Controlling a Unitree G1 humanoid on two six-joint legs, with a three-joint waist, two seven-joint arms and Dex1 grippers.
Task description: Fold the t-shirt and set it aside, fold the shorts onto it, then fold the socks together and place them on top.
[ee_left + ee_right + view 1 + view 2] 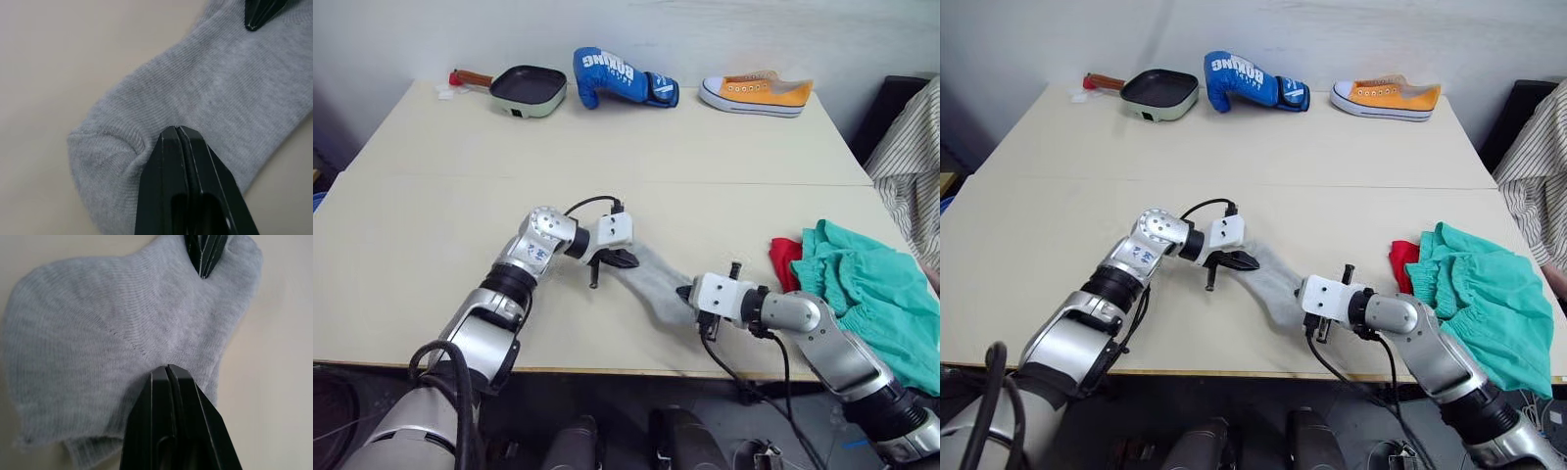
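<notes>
1. The socks (651, 279) are lying flat near the front edge of the table (431, 245), stretched between the two arms.
2. The left gripper (619, 260) is clenching one end of the grey knit, fingers pressed tight together on the fabric.
3. The right gripper (687, 293) is pinching the opposite end the same way, fingers closed on the cloth.
4. Off to the right, the shorts (862, 284) are resting in a teal heap with the t-shirt (785, 258) peeking out red beneath them, so those two garments look already stacked.
5. Left to do, by my reading: doubling the socks over and carrying them right onto that pile.
</notes>
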